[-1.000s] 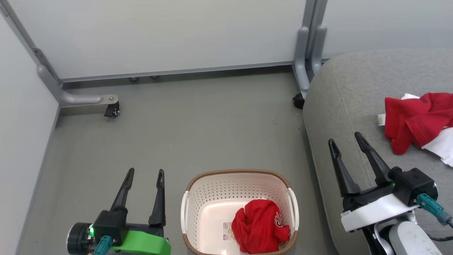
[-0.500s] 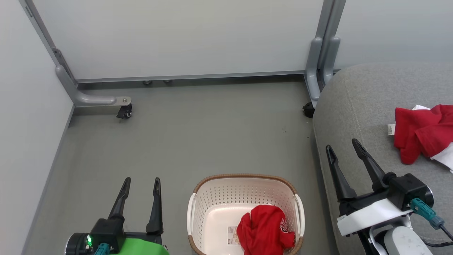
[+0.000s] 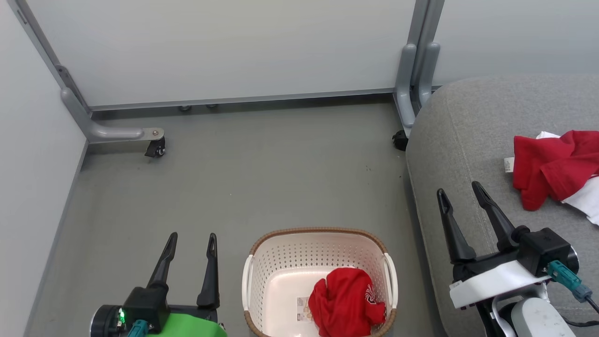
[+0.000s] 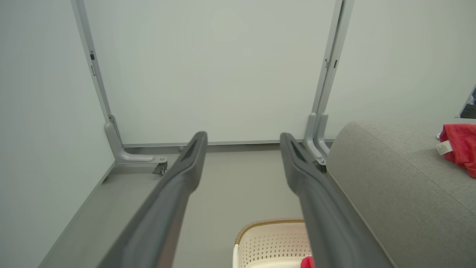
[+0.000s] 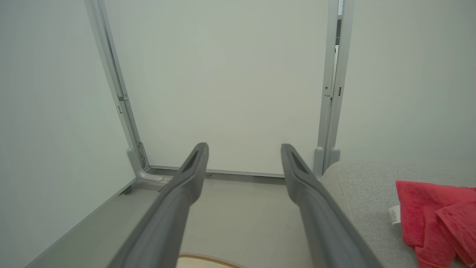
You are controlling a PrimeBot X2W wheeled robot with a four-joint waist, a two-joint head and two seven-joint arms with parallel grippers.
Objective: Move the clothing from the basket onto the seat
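Clothing (image 3: 345,302): one in basket (image 3: 290,252); one on seat (image 3: 461,140)

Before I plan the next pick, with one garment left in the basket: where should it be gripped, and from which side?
Pinch the garment at its raised top fold, probably from straight above: it lies heaped by the right wall of the basket, whose walls block sideways reach.

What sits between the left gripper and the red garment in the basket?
Head view: from the left gripper to the red garment lie bare grey floor, the basket wall and handle, then its bottom with a sticker.
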